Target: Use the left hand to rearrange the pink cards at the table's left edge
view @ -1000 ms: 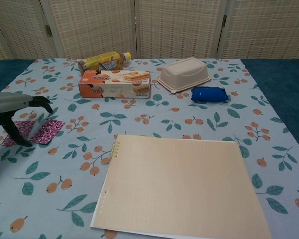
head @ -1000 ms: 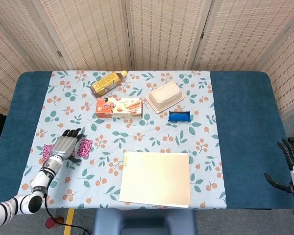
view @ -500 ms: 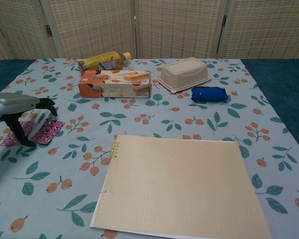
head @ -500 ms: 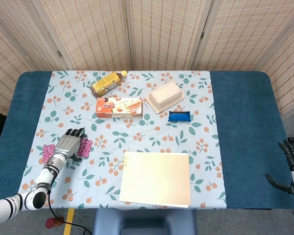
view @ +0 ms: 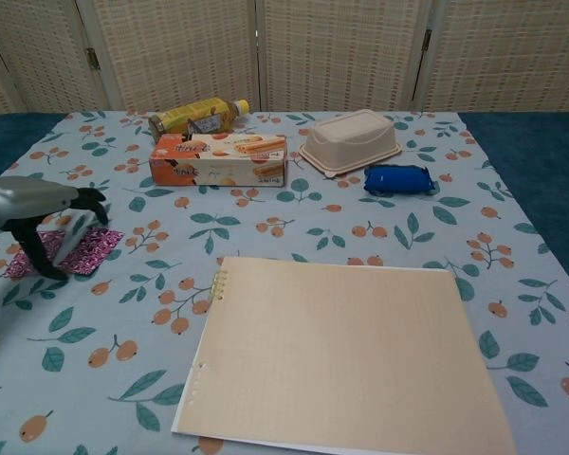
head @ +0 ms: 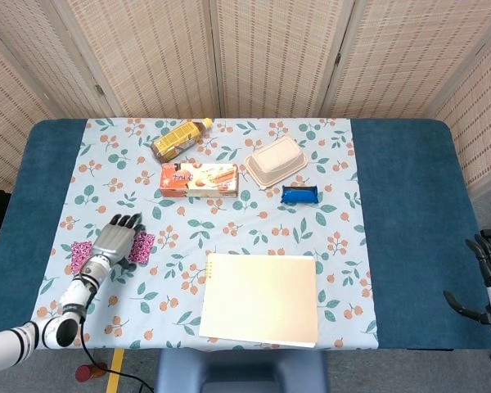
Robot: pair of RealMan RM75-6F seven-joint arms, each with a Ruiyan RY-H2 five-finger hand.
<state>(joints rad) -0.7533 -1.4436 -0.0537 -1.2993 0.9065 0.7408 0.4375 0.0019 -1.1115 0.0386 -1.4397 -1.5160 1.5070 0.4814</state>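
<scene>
- Glittery pink patterned cards [head: 141, 246] [view: 81, 250] lie flat at lower left of the counter [head: 409, 213].
- Left hand [head: 114, 242] [view: 33, 210] rests over them, fingers spread and touching, gripping nothing.
- Right hand [head: 484, 278], lower right edge, appears open.

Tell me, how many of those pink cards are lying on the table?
3 show: one pink card just right of the left hand, another pink card at its left, a third under it. The hand covers the space between, so more may be hidden.
</scene>
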